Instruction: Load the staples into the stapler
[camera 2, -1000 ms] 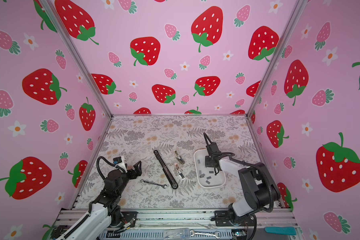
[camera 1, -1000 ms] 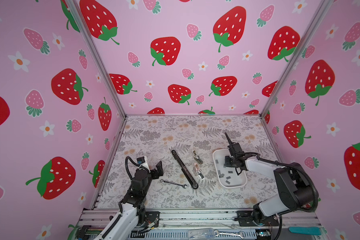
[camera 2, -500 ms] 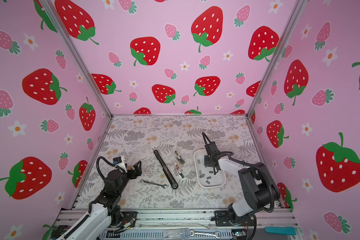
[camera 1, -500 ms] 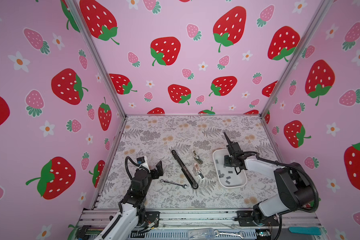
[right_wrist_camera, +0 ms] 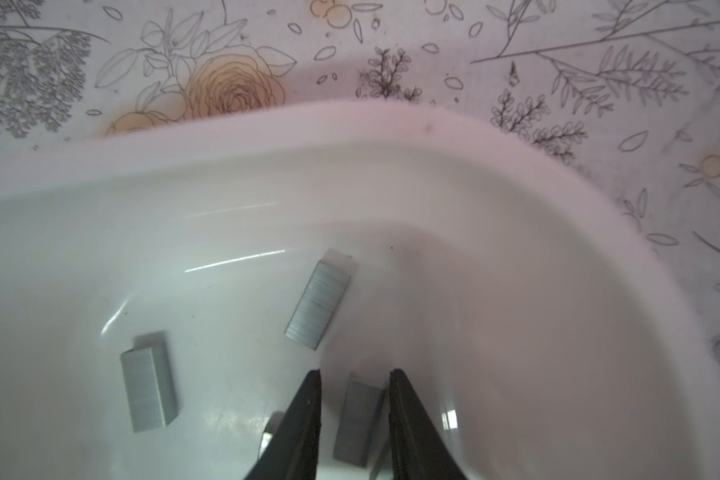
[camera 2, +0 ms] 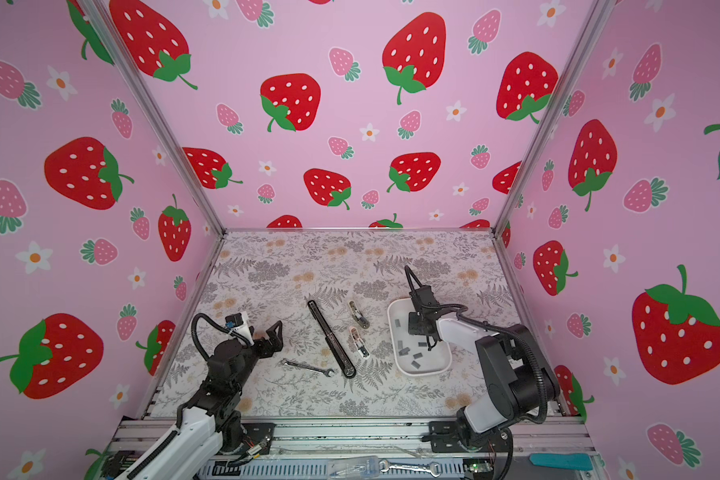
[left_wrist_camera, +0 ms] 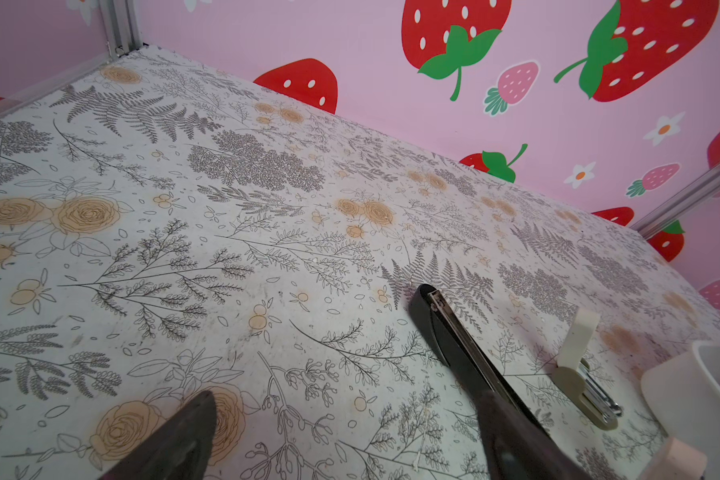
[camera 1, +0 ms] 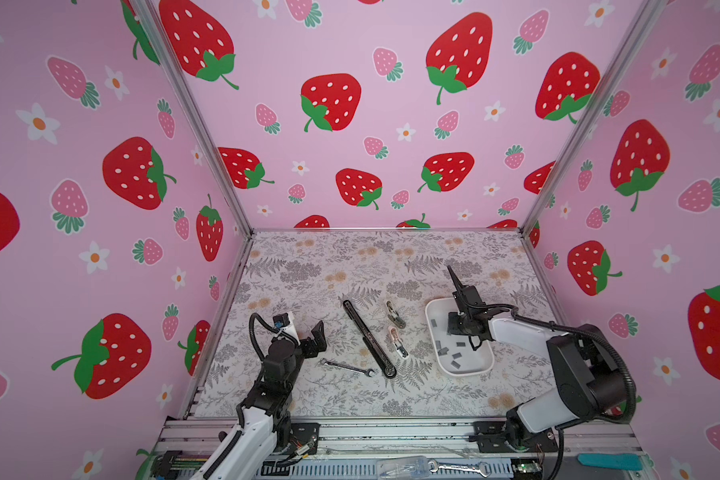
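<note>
**A:** Where are the staples (camera 1: 445, 351)?

**B:** They are loose grey strips in the white tray (camera 1: 466, 372), on the right part of the tabletop (camera 1: 350, 257). The right fingers (right_wrist_camera: 304, 415) reach down into the tray, and one strip lies between them.

**A:** Is it pinched?

**B:** I cannot tell. The right wrist view shows the fingers set narrow, one on either side of the strip. One finger is at the strip's edge, and a thin gap shows on the other side. Two more strips lie past the tips, clear of them.

**A:** And the stapler (camera 1: 368, 338)?

**B:** It lies flat and slantwise on the tabletop, left of the tray and well apart from the right fingers. A wrench (camera 1: 346, 368) lies beside its near end. A beige mini stapler (camera 1: 395, 313) and a pink mini stapler (camera 1: 398, 343) lie between it and the tray.

**A:** What about the left fingers (camera 1: 319, 330)?

**B:** They are spread wide and grasp nothing. They sit left of the stapler, near it but not touching.

**A:** What does one view add to another?

**B:** Both top views show the whole layout, but there the arm hides the strip between the right fingers. Only the right wrist view shows it. The left wrist view shows a silver rail along the stapler, which from above is only a thin light line.
</note>
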Controlling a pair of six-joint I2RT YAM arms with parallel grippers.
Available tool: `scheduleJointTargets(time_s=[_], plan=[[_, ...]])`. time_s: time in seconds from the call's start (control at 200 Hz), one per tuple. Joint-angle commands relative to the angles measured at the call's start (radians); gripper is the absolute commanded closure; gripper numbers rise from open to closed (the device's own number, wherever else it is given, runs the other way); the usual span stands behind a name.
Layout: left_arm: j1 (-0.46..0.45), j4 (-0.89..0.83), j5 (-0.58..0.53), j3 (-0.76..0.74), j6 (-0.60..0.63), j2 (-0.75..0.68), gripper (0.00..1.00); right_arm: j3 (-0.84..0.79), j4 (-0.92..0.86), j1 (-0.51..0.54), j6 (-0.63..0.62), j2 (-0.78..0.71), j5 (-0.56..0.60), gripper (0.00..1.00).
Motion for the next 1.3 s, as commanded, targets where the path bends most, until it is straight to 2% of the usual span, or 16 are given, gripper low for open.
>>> scheduleJointTargets(time_s=[0.0, 0.26, 0.47, 0.62, 0.73, 0.97, 1.291], plan=[[0.003, 0.018, -0.002, 0.020, 0.003, -0.010, 0.01, 0.006, 0.000, 0.017, 0.000, 0.027, -0.008, 0.72], [0.004, 0.018, -0.002, 0.018, 0.003, -0.014, 0.01, 0.017, -0.046, 0.034, -0.004, 0.037, 0.064, 0.72], [0.003, 0.018, -0.002, 0.018, 0.002, -0.014, 0.01, 0.013, -0.061, 0.040, -0.009, 0.036, 0.065, 0.72], [0.003, 0.016, -0.002, 0.017, 0.001, -0.016, 0.01, 0.016, -0.065, 0.042, -0.012, 0.061, 0.056, 0.75], [0.003, 0.014, -0.002, 0.016, 0.002, -0.022, 0.01, 0.015, -0.066, 0.043, -0.013, 0.074, 0.048, 0.81], [0.003, 0.014, -0.004, 0.015, 0.003, -0.025, 0.01, 0.015, -0.065, 0.049, -0.009, 0.072, 0.046, 0.84], [0.003, 0.012, 0.011, 0.014, 0.004, -0.026, 0.01, 0.075, -0.082, 0.055, -0.060, -0.036, 0.075, 0.87]])
